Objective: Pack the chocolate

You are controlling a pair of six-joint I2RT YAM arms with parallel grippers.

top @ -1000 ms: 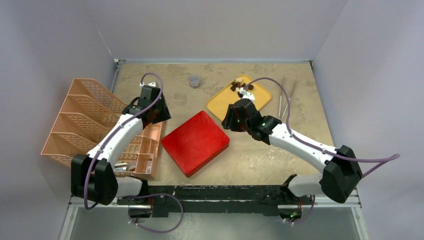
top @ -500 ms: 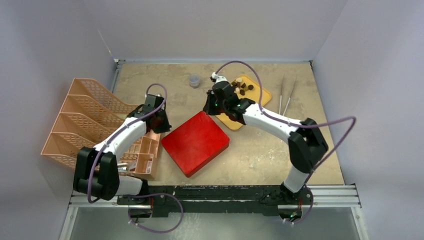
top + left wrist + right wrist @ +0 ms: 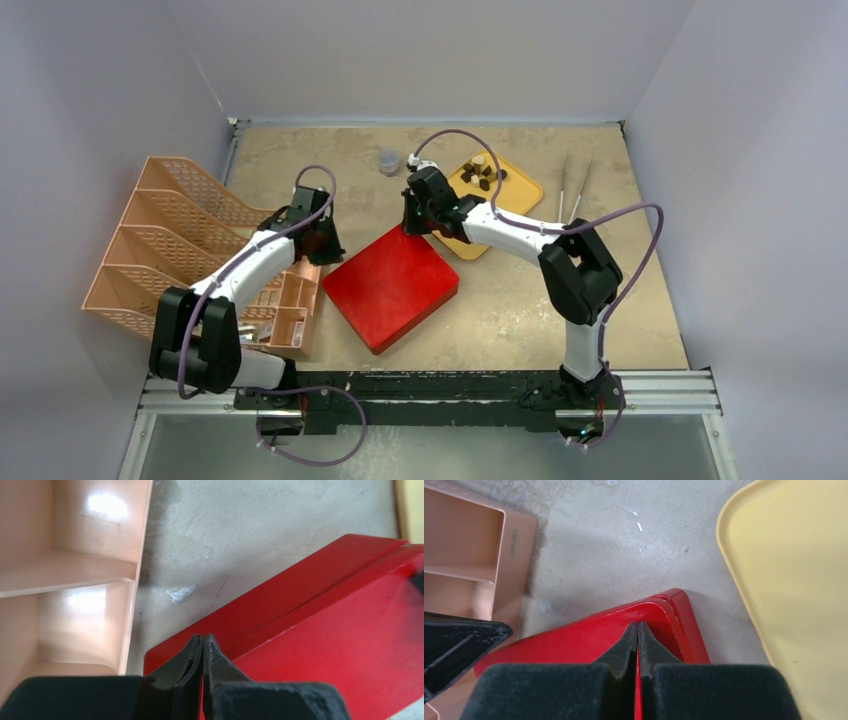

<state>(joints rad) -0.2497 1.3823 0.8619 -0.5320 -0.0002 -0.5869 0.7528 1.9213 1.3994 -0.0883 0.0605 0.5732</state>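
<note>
Red box (image 3: 390,285) lay flat on the table (image 3: 520,300), lid on, turned so that one corner pointed left and one pointed away from the arm bases. All places below are given from this box.

Left gripper (image 3: 203,647): at the box's left corner, tips just above the rim of the lid. Jaws clenched, pads pressed together. Whether they pinched the lid's edge could not be told.

Peach compartment tray (image 3: 298,295): just left of the box, close to that same corner. Peach file rack (image 3: 150,235): farther left, beyond the compartment tray.

Right gripper (image 3: 638,630): at the box's far corner, tips over the rounded edge of the lid. Jaws clenched, pads together. A thin red line showed low between the fingers; a pinch on the lid could not be confirmed.

Yellow tray (image 3: 515,197): beyond and right of the box, near its far corner but apart from it.

Chocolate (image 3: 482,173): small cluster of dark brown chunks with a few pale ones, on the tray's end farthest from the box. None on or in the box, none in either gripper.

Small grey cup (image 3: 389,161): a short way from the box, upright, beyond its far corner.
</note>
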